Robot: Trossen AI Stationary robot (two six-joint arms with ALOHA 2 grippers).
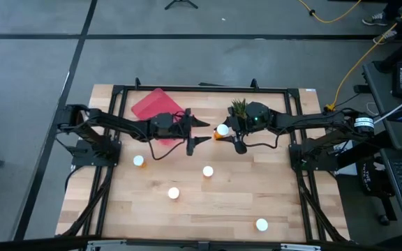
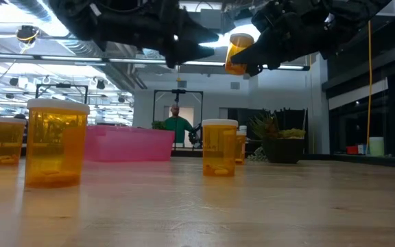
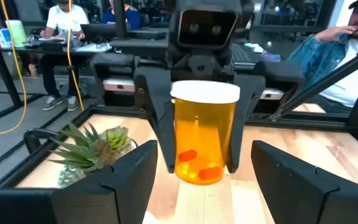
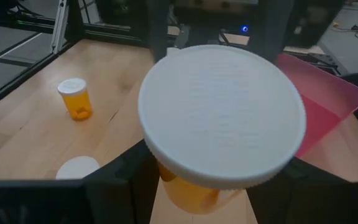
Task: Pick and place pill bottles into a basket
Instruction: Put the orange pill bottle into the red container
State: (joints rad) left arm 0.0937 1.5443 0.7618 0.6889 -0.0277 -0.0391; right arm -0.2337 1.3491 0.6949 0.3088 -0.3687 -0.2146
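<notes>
My right gripper is shut on an orange pill bottle with a white cap, held high above the table's middle. My left gripper is open and empty. It faces the held bottle from the left, with its fingers standing apart on either side in front of the bottle. The red-pink basket lies on the table at the far left, under my left arm. Several other bottles stand upright on their bases. My right gripper pinches the bottle's orange body between its two fingers, just below the white cap. The fingers come about level from the table's right side. The bottle is lifted clear of the table, cap up and slightly tilted.
A small green potted plant stands at the far side, right beside my right gripper. Black frame rails run around the tabletop. People sit at desks beyond the table. Bare wood lies between the standing bottles.
</notes>
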